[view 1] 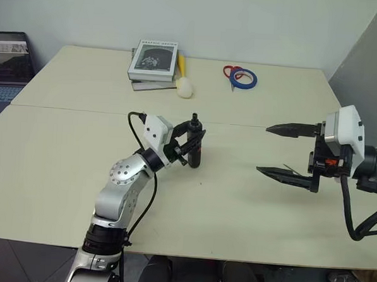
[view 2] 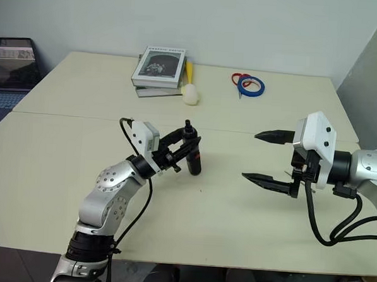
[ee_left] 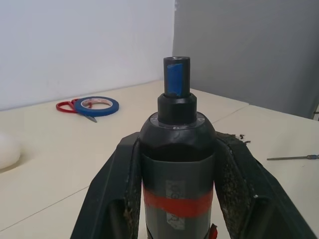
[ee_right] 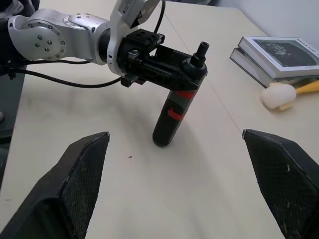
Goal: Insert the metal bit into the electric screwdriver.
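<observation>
- The left hand (view 1: 191, 144) is over the front half of the worktop (view 1: 61, 166), and its two black fingers are pressed on the upper part of the electric screwdriver (view 1: 194, 147).
- The electric screwdriver stands almost upright, a little tilted, with its lower end on or just above the worktop; I cannot tell which.
- Its narrow tip points up, and in the left wrist view a red band (ee_left: 177, 205) goes around the body between the fingers (ee_left: 117, 189).
- The right hand (view 1: 289, 152) hovers well apart from the screwdriver, on the right side, and its fingers are spread wide with nothing between them.
- The metal bit (ee_left: 291, 158) lies flat on the worktop, a thin grey rod; in the left eye view it shows just behind the lower finger of the right hand (view 1: 292, 168).
- At the far side of the worktop lie two stacked books (view 1: 153, 63), and beside them a yellow-handled brush with a white head (view 1: 184, 84).
- Farther right lie red scissors (view 1: 232, 74) and a blue tape roll (view 1: 245, 79), touching each other.
- A laptop (view 1: 6, 65) stands at the left edge of the view, off the worktop.
</observation>
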### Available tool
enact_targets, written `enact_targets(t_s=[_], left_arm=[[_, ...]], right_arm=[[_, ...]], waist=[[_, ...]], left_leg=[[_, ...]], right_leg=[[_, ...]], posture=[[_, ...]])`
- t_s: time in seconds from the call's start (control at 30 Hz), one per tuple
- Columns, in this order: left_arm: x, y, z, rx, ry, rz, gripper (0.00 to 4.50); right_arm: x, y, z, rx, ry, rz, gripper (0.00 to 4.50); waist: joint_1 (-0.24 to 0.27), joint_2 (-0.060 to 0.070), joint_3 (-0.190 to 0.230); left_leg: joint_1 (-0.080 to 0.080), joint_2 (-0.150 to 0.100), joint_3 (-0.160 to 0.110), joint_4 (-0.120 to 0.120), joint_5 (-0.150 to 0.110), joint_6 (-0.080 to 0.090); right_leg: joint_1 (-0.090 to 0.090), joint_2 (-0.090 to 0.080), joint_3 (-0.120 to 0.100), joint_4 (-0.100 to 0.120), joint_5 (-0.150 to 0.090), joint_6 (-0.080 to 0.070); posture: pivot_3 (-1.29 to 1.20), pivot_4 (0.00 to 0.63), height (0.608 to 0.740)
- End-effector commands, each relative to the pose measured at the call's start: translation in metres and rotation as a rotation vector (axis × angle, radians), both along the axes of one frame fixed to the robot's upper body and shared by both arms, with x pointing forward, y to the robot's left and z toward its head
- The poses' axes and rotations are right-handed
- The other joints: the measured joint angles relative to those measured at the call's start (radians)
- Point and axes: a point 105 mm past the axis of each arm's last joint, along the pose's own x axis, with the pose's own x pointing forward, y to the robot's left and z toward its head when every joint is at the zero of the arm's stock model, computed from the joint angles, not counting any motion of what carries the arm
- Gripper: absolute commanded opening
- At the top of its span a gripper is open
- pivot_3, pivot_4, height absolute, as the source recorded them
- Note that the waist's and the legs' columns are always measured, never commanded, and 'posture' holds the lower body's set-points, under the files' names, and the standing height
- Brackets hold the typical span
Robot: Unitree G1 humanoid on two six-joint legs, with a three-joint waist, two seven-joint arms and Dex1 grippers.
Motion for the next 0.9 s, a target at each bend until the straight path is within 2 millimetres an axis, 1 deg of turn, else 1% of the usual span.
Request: enact_targets(t_s=[0.03,0.13,0.27,0.37,0.57,0.73,0.9], left_arm=[[-0.003,0.001,0.008,0.003,-0.034,0.014,1.65],[-0.003,-0.001,0.007,0.019,-0.037,0.011,1.65],[-0.003,-0.005,0.006,0.036,-0.043,0.009,1.65],[-0.007,-0.014,0.007,0.047,-0.060,-0.007,1.65],[-0.011,-0.026,0.002,0.066,-0.071,-0.014,1.64],[-0.012,-0.033,0.001,0.065,-0.083,-0.011,1.64],[-0.011,-0.035,0.000,0.066,-0.091,-0.007,1.64]], right_arm=[[0.000,-0.001,0.004,-0.029,-0.033,0.003,4.50],[0.006,-0.007,-0.001,-0.079,-0.009,-0.032,4.50],[0.026,-0.033,-0.025,-0.238,0.111,-0.192,4.50],[0.041,-0.057,-0.042,-0.313,0.248,-0.306,4.50],[0.063,-0.087,-0.079,-0.455,0.453,-0.441,4.50],[0.077,-0.109,-0.098,-0.576,0.525,-0.523,4.50],[0.084,-0.120,-0.105,-0.630,0.568,-0.556,4.50]], waist=[[0.000,0.000,0.000],[0.000,0.000,0.000],[0.001,0.000,0.000],[0.000,0.000,0.000],[0.001,0.001,0.000],[0.002,0.001,0.000],[0.003,0.001,0.000]], left_leg=[[0.000,0.000,0.000,0.000,0.000,0.000],[0.000,0.000,0.000,0.000,0.000,0.000],[0.000,0.000,0.000,0.000,0.000,0.000],[0.000,0.000,0.001,0.000,0.000,0.000],[0.000,0.000,0.001,0.000,0.000,0.000],[0.000,0.000,0.001,-0.001,0.000,0.000],[-0.001,0.000,0.002,-0.001,0.000,0.000]], right_leg=[[0.000,0.000,0.000,0.000,0.000,0.000],[0.000,0.000,0.000,0.000,0.000,0.000],[0.000,0.000,0.000,0.000,0.000,0.000],[0.000,0.000,0.000,0.000,0.000,0.000],[-0.001,0.000,0.001,-0.001,0.000,0.000],[-0.001,-0.001,0.000,-0.002,0.000,0.000],[-0.001,-0.001,0.000,-0.002,0.000,0.000]], posture=[[0.00,0.150,0.740],[0.00,0.150,0.740],[0.00,0.150,0.740],[0.00,0.150,0.740],[0.00,0.150,0.740],[0.00,0.150,0.740],[0.00,0.150,0.740]])
